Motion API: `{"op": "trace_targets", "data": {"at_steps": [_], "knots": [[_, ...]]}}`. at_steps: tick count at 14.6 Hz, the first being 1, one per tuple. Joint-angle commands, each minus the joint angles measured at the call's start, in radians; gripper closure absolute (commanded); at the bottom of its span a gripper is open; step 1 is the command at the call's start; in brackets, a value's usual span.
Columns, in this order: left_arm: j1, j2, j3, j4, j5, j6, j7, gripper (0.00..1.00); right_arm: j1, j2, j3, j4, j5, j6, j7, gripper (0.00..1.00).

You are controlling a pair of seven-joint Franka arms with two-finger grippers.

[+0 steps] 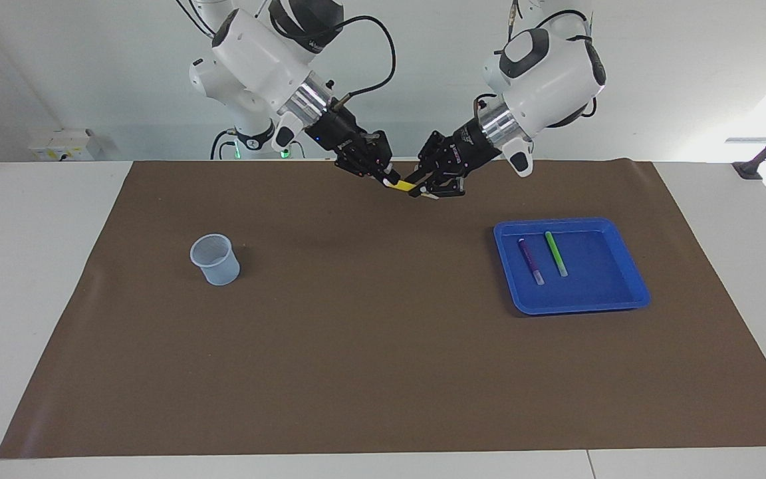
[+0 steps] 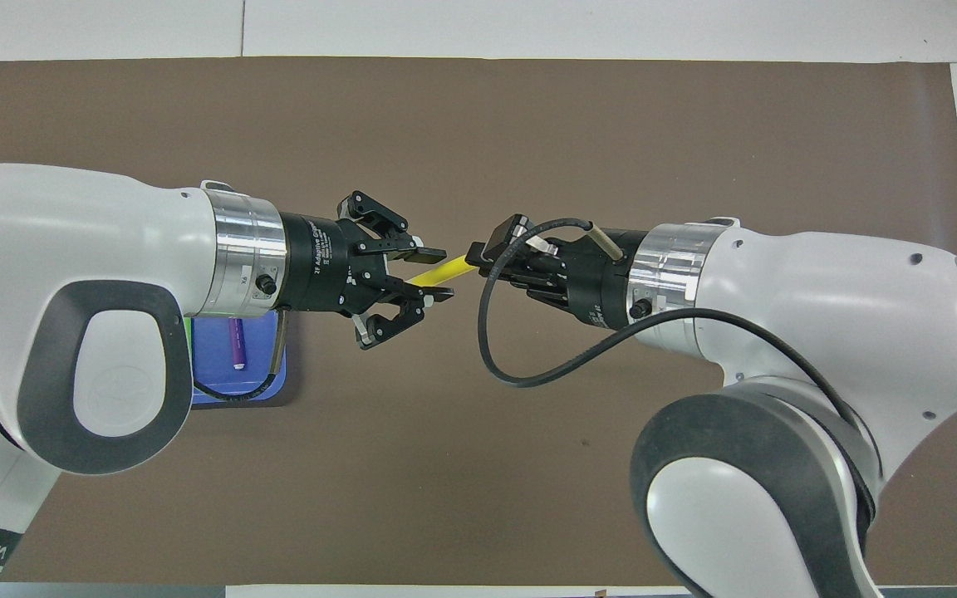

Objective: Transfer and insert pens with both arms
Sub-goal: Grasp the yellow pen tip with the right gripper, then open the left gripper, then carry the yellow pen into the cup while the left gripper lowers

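Note:
The yellow pen (image 2: 437,273) hangs in the air over the brown mat, between the two grippers. My right gripper (image 2: 483,259) is shut on one end of it. My left gripper (image 2: 439,272) stands open around the other end, its fingers (image 2: 431,252) spread clear of the barrel. In the facing view the yellow pen (image 1: 401,185) spans from the right gripper (image 1: 388,179) to the left gripper (image 1: 425,191). The purple pen (image 1: 530,261) and the green pen (image 1: 556,253) lie side by side in the blue tray (image 1: 622,296).
A pale plastic cup (image 1: 215,259) stands on the mat toward the right arm's end of the table. The blue tray (image 2: 267,386) lies partly hidden under the left arm in the overhead view, with the purple pen (image 2: 238,345) showing.

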Motion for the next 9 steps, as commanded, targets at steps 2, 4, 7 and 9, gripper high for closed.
{"op": "trace_targets", "data": {"at_steps": [2,4,7,9], "knots": [[0.001,-0.045,0.013,-0.039,-0.005,0.004,0.006,0.0,-0.014,-0.008,0.003,-0.011,0.006,-0.003,-0.034,1.0],[0.03,-0.045,0.014,-0.039,0.007,-0.003,0.061,0.0,-0.043,-0.009,0.002,-0.004,-0.058,-0.069,-0.088,1.0],[0.105,-0.045,0.014,-0.038,0.076,-0.093,0.216,0.0,-0.115,-0.016,0.0,0.051,-0.282,-0.248,-0.133,1.0],[0.147,-0.051,0.016,-0.041,0.12,-0.143,0.343,0.0,-0.164,-0.014,0.0,0.102,-0.434,-0.38,-0.261,1.0]]}}
